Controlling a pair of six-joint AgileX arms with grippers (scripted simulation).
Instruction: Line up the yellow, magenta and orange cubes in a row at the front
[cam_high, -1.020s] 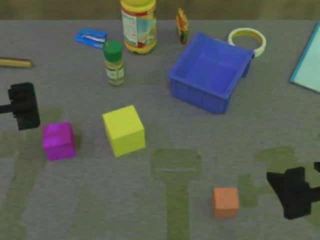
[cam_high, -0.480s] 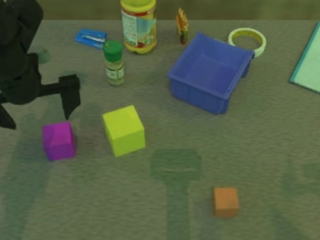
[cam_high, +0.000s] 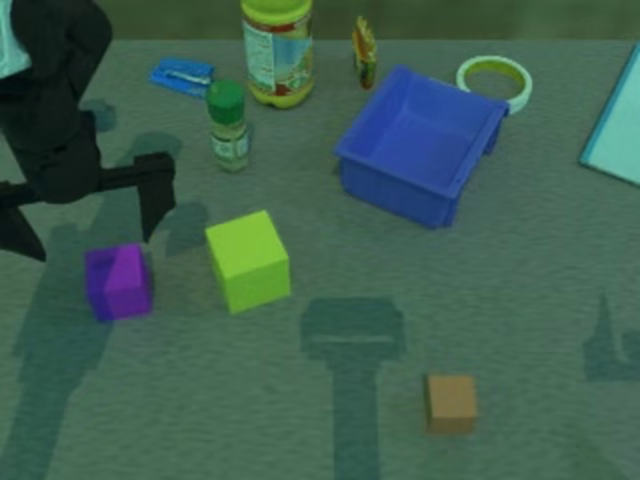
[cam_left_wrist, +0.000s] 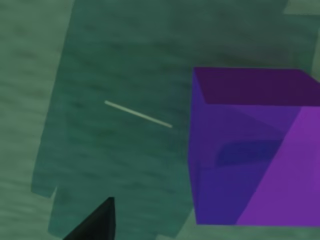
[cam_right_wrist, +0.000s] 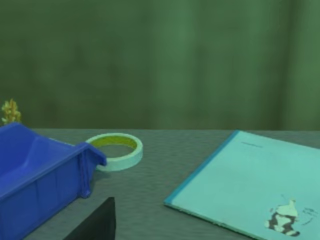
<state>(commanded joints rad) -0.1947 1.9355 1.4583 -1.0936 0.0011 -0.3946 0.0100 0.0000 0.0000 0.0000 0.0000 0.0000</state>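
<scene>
Open table (cam_high: 520, 300) is left between the yellow cube (cam_high: 248, 260) and the orange cube (cam_high: 451, 403). The back is crowded by the blue box (cam_high: 420, 145), spice jar (cam_high: 228, 125) and bottle (cam_high: 277, 50).

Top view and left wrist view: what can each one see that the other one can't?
Only the top view shows the yellow cube, the orange cube, the blue box and the tape ring. Only the left wrist view shows a thin pale line on the table. Both show the magenta cube and the grey table.
</scene>
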